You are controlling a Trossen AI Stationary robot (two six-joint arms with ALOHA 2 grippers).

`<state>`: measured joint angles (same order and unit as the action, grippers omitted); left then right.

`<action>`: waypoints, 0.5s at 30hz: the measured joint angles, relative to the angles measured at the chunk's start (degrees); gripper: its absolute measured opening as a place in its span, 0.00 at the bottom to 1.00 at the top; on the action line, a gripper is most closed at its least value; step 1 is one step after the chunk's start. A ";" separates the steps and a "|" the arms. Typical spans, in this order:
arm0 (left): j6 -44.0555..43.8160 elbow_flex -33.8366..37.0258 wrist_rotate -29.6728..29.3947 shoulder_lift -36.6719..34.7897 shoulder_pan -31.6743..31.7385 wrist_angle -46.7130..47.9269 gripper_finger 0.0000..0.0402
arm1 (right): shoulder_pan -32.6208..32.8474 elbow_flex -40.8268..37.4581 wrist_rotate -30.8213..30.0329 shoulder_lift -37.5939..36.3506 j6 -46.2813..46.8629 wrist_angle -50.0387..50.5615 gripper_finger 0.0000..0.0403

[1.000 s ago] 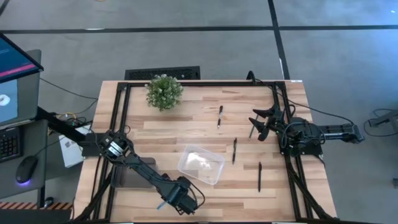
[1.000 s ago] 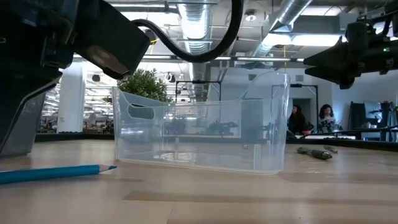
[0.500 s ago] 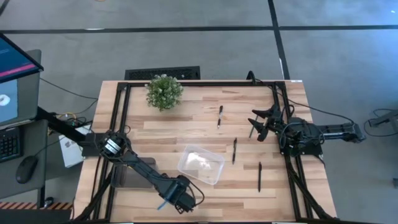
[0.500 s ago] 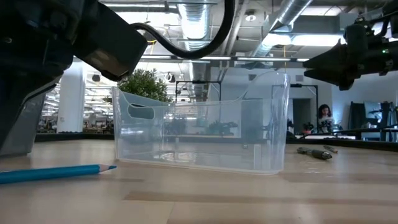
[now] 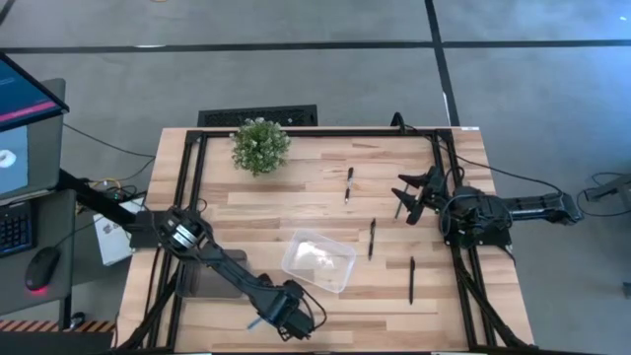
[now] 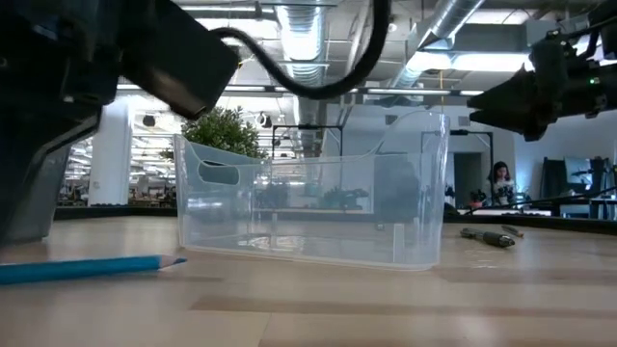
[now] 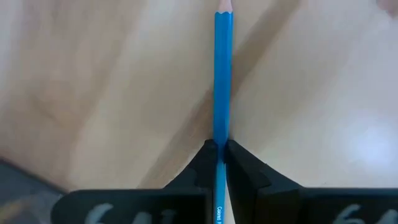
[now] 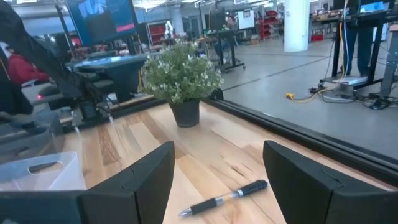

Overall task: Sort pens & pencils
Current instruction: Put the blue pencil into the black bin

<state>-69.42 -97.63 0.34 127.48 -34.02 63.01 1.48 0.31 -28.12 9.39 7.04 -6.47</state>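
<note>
A light blue pencil (image 7: 222, 74) lies level at the table's near left, and my left gripper (image 5: 281, 314) is shut on it, pointing down. In the low view the pencil (image 6: 92, 268) shows just at the tabletop; whether it still rests there I cannot tell. Three black pens (image 5: 349, 184) (image 5: 372, 238) (image 5: 411, 280) lie flat on the wood right of centre. My right gripper (image 5: 407, 197) hovers open at the right, above the table, with a pen (image 8: 227, 198) lying on the wood in front of it. My left gripper pinches the blue pencil's shaft (image 7: 221, 142) between its two fingertips (image 7: 239, 163), behind the middle of its length. The fingers come from above and lie across the pencil. The pencil stays level, its sharpened tip (image 7: 224, 5) pointing away from the fingers.
A clear plastic bin (image 5: 318, 260) stands mid-table, just right of my left gripper. A small potted plant (image 5: 259, 146) stands at the far left. A black frame (image 5: 187, 197) runs along the table's edges. People sit in the room behind (image 6: 501, 178).
</note>
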 joint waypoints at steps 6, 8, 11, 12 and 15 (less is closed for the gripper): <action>3.82 -4.48 -5.08 0.04 0.66 2.67 0.01 | 0.00 0.00 0.00 -0.02 0.00 0.01 0.66; 5.36 -5.61 -4.47 0.04 0.63 4.17 0.01 | 0.00 0.00 0.00 -0.02 0.00 0.01 0.66; 7.37 -8.35 -3.78 0.01 0.68 7.90 0.01 | 0.00 0.00 0.00 -0.02 0.00 0.03 0.66; 7.75 -9.47 -3.23 -0.02 0.69 9.97 0.01 | 0.00 -0.02 0.00 -0.02 0.00 0.01 0.66; 8.10 -13.03 -2.75 -0.09 0.76 16.66 0.01 | 0.00 -0.02 0.00 -0.02 -0.01 0.03 0.66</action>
<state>-61.32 -110.66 -2.42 127.39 -33.26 79.67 1.48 0.30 -28.12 9.37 7.03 -6.44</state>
